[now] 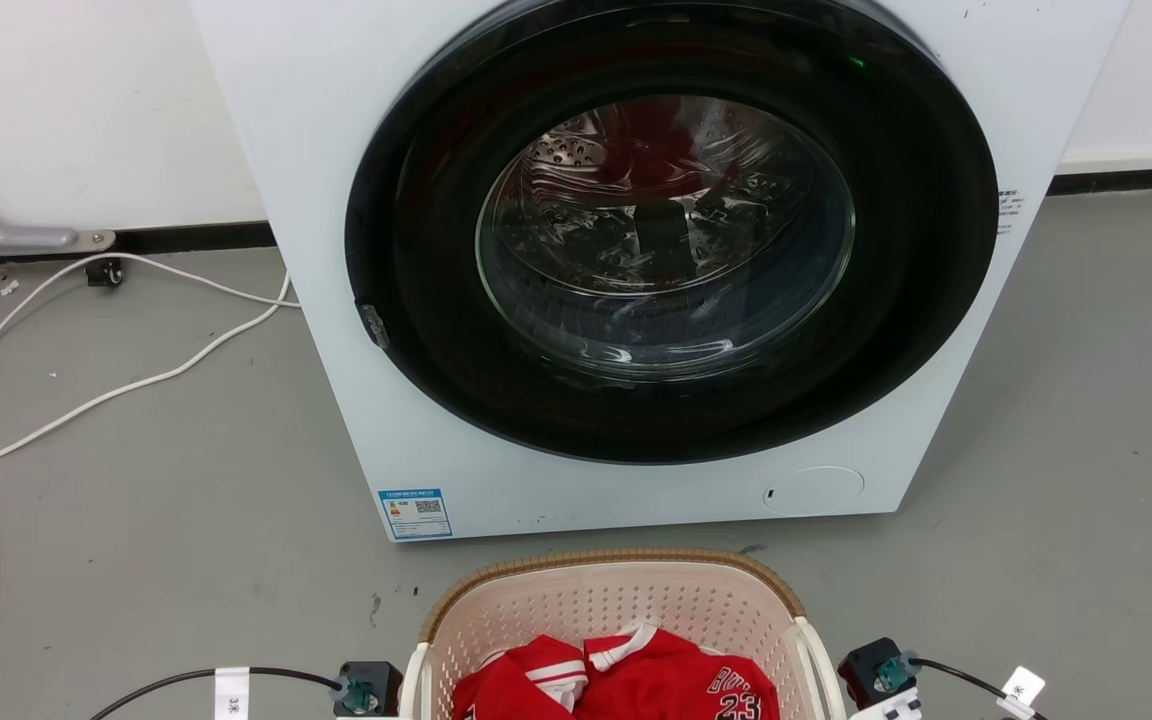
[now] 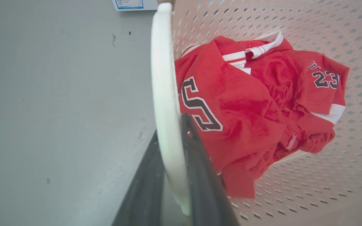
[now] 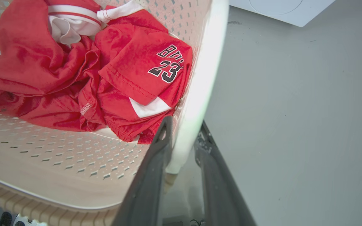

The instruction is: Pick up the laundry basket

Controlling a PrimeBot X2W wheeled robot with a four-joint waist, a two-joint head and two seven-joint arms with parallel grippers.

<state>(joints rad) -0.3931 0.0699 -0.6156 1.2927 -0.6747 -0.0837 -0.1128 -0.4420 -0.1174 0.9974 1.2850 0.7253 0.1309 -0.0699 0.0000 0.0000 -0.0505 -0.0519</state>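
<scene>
The laundry basket (image 1: 616, 562) sat at the near middle of the scene, just in front of the white washer (image 1: 326, 300), whose round dark door (image 1: 436, 330) was closed. A crumpled red jersey (image 1: 636, 680) with the number 23 lay inside the basket. The left gripper (image 2: 171, 128) straddled the basket's white left handle (image 2: 163, 72), its dark fingers (image 2: 201, 175) closed against both sides of it. The right gripper (image 3: 185, 124) held the right handle (image 3: 207, 69) in the same way, its fingers (image 3: 156, 169) pressed on either side. Whether the basket rested on the grey floor (image 1: 156, 540) or hung just above it could not be told. A white cable (image 1: 86, 402) trailed across the floor at the far left.
</scene>
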